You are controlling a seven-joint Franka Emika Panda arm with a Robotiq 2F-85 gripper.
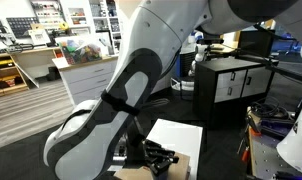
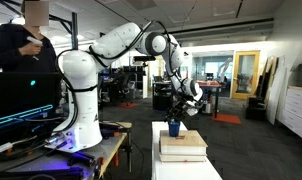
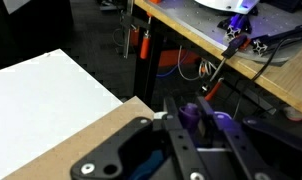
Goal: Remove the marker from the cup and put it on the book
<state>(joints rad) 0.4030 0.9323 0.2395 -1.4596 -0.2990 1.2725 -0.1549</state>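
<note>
In an exterior view the small dark-blue cup (image 2: 174, 128) stands on the book (image 2: 186, 147), a flat pale stack on a white stand. My gripper (image 2: 177, 112) is strongly tilted just over the cup. In the wrist view the black fingers (image 3: 189, 110) are closing around the purple top of the marker (image 3: 189, 118), which stands upright between them. The cup is mostly hidden under the fingers there, and the book's tan surface (image 3: 86, 135) lies to the left. In an exterior view the gripper (image 1: 156, 156) is low, behind the arm.
A wooden workbench (image 3: 241, 75) with cables and tools runs behind the book. A person (image 2: 26, 45) stands by monitors at the far side. A black cabinet (image 1: 231, 85) and white drawers (image 1: 86, 75) stand around the arm (image 1: 131, 90).
</note>
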